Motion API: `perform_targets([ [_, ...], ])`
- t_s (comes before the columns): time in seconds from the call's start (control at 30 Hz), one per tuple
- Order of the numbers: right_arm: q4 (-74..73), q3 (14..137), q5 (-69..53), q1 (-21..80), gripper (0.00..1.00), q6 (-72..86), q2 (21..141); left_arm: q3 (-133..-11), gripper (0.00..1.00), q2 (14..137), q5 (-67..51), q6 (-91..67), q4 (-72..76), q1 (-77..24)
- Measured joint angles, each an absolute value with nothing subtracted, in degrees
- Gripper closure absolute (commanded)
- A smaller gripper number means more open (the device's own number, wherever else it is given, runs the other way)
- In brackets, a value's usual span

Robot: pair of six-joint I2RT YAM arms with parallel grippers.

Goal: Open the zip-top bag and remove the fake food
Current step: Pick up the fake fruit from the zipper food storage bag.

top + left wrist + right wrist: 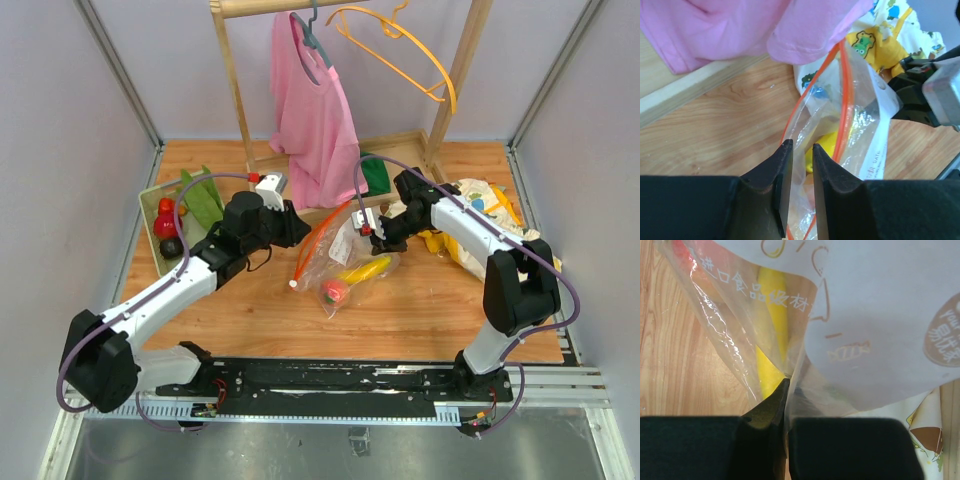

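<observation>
The zip-top bag (pixel 345 250) lies on the wooden table between both arms, its orange-red zipper strip (pixel 842 95) parted into a loop. Fake food shows through the plastic: a long yellow piece (pixel 366 270) and a red-and-peach piece (pixel 335 291). My left gripper (pixel 300 228) sits at the bag's left side. In the left wrist view its jaws (pixel 799 150) stand a narrow gap apart, with the bag's film and strip running between them, not pinched. My right gripper (pixel 372 232) is shut on the bag's clear film (pixel 786 382), next to the yellow piece (pixel 771 340).
A pale green tray (pixel 148 200) at the left holds red and dark fake food (pixel 166 228) and green leaves. A pink shirt (pixel 315 110) hangs from the wooden rack over the back, beside an orange hanger (pixel 400 50). The dinosaur-print cloth (pixel 485 205) lies behind the right arm.
</observation>
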State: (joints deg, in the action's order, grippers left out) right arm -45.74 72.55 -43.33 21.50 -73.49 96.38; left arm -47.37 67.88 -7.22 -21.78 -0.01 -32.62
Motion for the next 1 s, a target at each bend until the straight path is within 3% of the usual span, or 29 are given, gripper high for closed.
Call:
perform_targets([
  [0.27,-45.7,72.3,-43.4,21.5,0.99,-73.8,96.3,-47.6,0.91,73.2,-13.2,-23.2,-0.4,-32.4],
  [0.77,-49.8,73.3,-43.3,21.5,0.99,-78.2,96.2,-47.4,0.88,75.7,-23.4,-24.8,3.7,-34.7],
  [1.0,-59.3,82.8,-42.2,23.0,0.99,-83.1,97.9,-42.8,0.89,75.6,-24.2,-27.3,7.8,-36.4],
])
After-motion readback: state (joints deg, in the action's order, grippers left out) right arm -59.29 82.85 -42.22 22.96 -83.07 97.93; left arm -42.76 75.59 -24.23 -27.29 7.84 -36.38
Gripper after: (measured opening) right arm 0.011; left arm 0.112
